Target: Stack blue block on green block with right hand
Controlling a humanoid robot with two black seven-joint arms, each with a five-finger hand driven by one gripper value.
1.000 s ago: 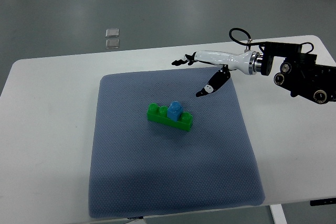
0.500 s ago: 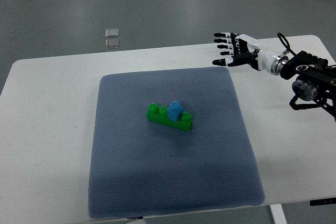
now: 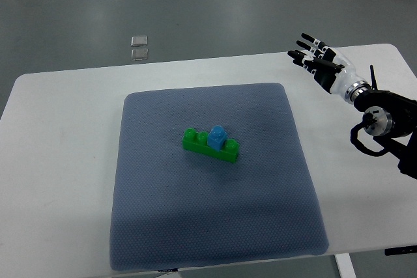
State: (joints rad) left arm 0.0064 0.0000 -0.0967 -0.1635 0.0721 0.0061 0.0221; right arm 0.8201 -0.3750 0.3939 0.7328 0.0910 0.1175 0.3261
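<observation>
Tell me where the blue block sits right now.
In the top view, the blue block sits on top of the green block, near the middle of the blue-grey mat, far from the right hand.

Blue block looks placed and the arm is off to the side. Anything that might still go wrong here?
The blue block sits slightly skewed on the green block, so it may not be fully pressed on and might come loose if bumped. The right hand, fingers spread and empty, hangs over the table's far right corner; a sweep toward the mat might knock the stack.
</observation>
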